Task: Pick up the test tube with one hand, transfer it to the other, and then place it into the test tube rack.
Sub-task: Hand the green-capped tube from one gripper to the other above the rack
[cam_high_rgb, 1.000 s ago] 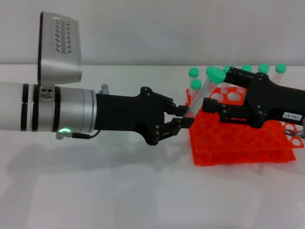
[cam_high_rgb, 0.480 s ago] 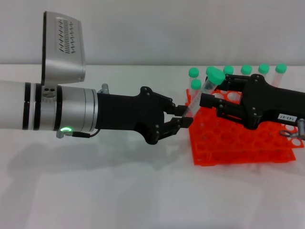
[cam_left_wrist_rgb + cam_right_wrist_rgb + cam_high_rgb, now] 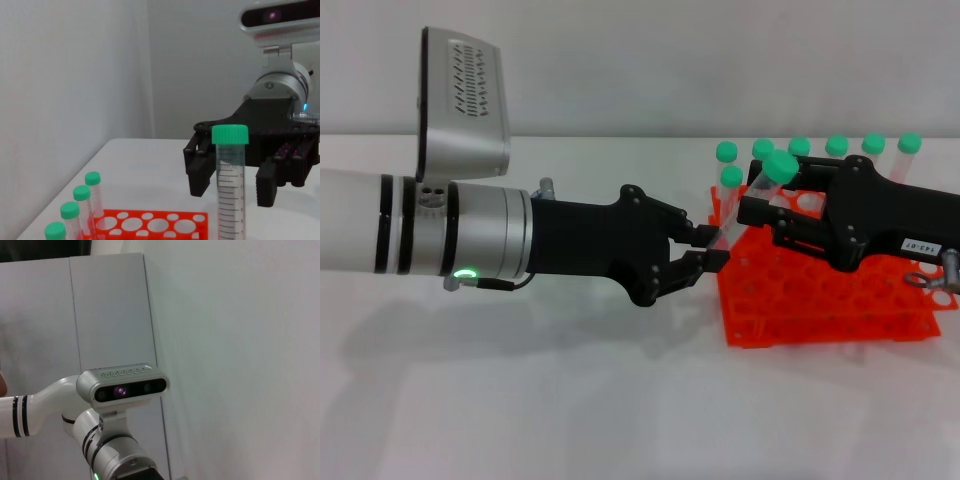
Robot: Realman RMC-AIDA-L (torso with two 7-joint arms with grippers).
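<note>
white table point(image 3: 520, 400): left claw point(image 3: 712, 249) pinching test tube point(image 3: 750, 200) (tilted), right claw point(image 3: 760, 212) spread beside it.

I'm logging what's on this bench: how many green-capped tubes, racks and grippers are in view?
Green-capped tubes: 8, counting the held test tube
Orange rack: 1
Left gripper, right gripper: 2
Total: 11

I'm looking down on a white table point(image 3: 570, 410), smooth and matte, with soft grey shadows lying across it. Behind it a plain pale wall point(image 3: 650, 60) meets the far table edge in a straight line. Off to one side a light grey panel point(image 3: 107, 315) stands flush against the white wall, one vertical seam running down it. The light is even and diffuse.
</note>
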